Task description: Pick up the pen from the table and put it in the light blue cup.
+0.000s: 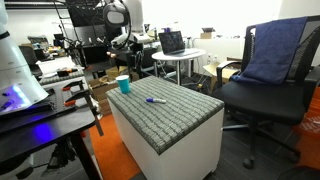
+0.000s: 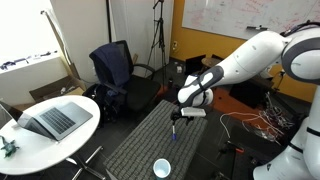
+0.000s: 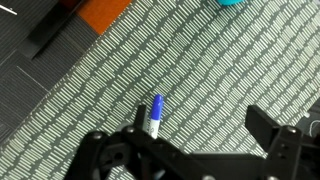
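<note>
The pen point(image 1: 155, 100) lies flat on the grey textured top of the table point(image 1: 175, 118), a short blue-purple stick with a paler end. In the wrist view the pen point(image 3: 155, 114) lies just beside one finger, its pale end hidden under the gripper body. My gripper point(image 3: 200, 125) is open and empty, hovering above the table point(image 2: 140, 140); it also shows in an exterior view point(image 2: 177, 118). The light blue cup point(image 1: 124, 85) stands upright near a table corner. It shows in the other exterior view point(image 2: 161, 167) and at the wrist view's top edge point(image 3: 232, 2).
A round white table point(image 2: 50, 135) with a laptop point(image 2: 55, 120) stands next to the cabinet. A black office chair point(image 1: 265, 90) with a blue cloth is beside it. Cables lie on the floor point(image 2: 250, 125). An orange floor patch point(image 3: 105, 10) lies past the table edge.
</note>
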Motion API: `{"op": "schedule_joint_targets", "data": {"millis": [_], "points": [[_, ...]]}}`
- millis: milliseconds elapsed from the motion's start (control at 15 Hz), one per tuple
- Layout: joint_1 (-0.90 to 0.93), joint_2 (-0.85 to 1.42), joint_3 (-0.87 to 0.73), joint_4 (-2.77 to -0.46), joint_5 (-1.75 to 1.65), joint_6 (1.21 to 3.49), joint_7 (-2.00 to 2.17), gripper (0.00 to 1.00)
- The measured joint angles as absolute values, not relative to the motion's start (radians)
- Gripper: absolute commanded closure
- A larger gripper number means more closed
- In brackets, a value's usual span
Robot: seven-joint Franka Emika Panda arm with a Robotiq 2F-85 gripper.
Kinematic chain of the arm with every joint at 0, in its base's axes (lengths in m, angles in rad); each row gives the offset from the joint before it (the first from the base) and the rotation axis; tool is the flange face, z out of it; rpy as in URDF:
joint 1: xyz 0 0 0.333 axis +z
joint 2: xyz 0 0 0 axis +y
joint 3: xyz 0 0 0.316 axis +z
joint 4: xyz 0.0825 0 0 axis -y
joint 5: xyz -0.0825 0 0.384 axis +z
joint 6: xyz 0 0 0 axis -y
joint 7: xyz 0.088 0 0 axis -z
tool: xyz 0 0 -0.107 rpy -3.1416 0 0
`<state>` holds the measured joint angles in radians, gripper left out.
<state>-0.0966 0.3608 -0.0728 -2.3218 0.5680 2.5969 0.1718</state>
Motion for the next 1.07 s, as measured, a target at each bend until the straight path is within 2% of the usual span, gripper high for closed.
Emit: {"op": "schedule_joint_targets", "data": {"millis": [600, 1067], "points": [[-0.117, 0.612, -0.059, -2.175, 0.601, 2.797, 0.239, 0.00], [-0.120, 0.756, -0.059, -2.068, 0.599, 2.814, 0.300, 0.00]]}}
